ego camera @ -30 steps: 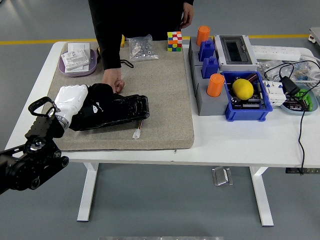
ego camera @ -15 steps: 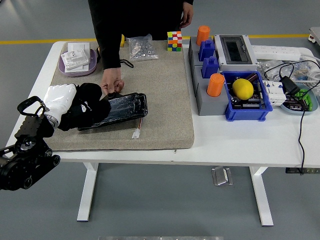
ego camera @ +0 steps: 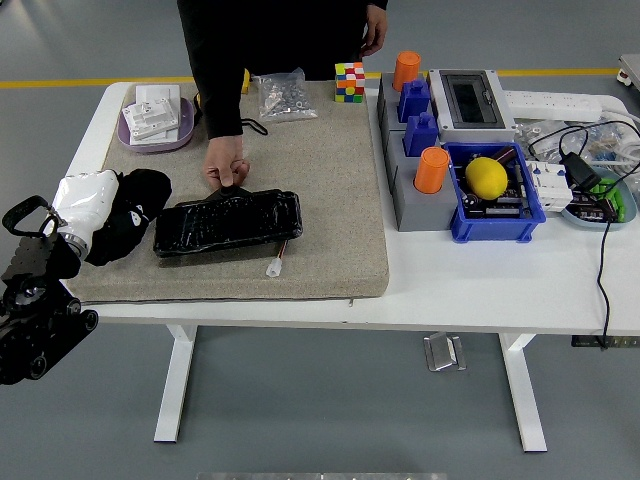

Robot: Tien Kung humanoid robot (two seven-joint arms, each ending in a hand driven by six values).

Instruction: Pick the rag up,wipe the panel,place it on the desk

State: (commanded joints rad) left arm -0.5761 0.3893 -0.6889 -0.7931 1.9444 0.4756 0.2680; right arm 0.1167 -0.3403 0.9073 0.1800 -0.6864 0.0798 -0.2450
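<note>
1. One robot hand in view: white-fingered left hand point(ego camera: 88, 200) at the table's left edge, fingers wrapped round a black cloth rag point(ego camera: 128, 212), which is bunched against the palm.
2. Rag sits on the left end of the beige felt mat point(ego camera: 330, 180), just left of the panel, w/ a small gap between them.
3. Glossy black rectangular panel point(ego camera: 228, 221) lies flat on the mat, long side running left-right.
4. Person in a black sleeve at the far side; one hand point(ego camera: 224, 165) presses down on the panel's far edge, holding it in place.
5. Small white connector plug point(ego camera: 274, 266) lies on the mat just in front of the panel's right end.
6. White table point(ego camera: 480, 290): purple tray w/ white parts point(ego camera: 156, 118) far left, multicoloured puzzle cube point(ego camera: 349, 82) at the mat's back edge.
7. Blue plastic bin point(ego camera: 495, 195) to the right holds a yellow lemon point(ego camera: 486, 177).
8. Right arm not visible.
</note>
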